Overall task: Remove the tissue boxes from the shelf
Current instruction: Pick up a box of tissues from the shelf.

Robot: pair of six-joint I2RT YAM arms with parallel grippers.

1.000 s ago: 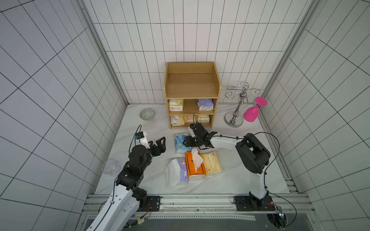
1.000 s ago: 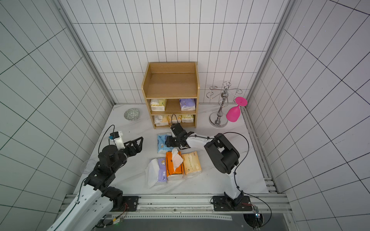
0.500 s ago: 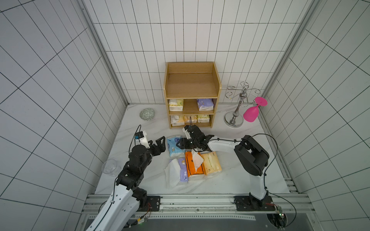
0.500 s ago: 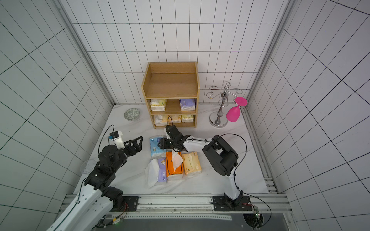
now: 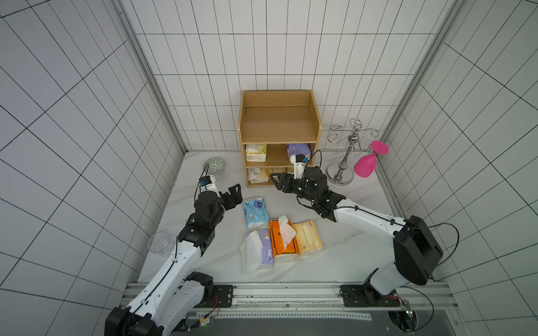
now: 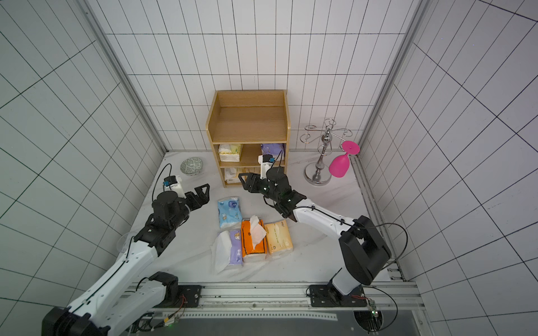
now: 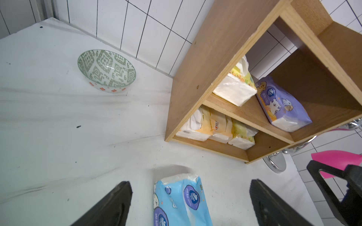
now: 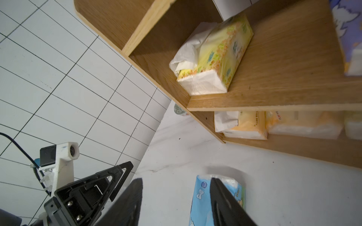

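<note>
Lying mid-tabletop (image 5: 349, 253) are four soft, brick-shaped packs in crinkly glossy wrap: light blue pack (image 5: 255, 212), lilac pack (image 5: 265, 246) and orange pack (image 5: 276, 248) spilling white tissue, and peach pack (image 5: 307, 238). The matte wooden shelf (image 5: 279, 125) stands at the far edge, with a yellow pack (image 5: 255, 152) and a purple pack (image 5: 297, 149) on its middle tier. The left wrist view shows three bottom-tier packs (image 7: 215, 127), which the top views mostly hide. The left gripper (image 5: 236, 194) gapes wide near the light blue pack. The right gripper (image 5: 276, 181), half spread, holds nothing before the shelf.
</note>
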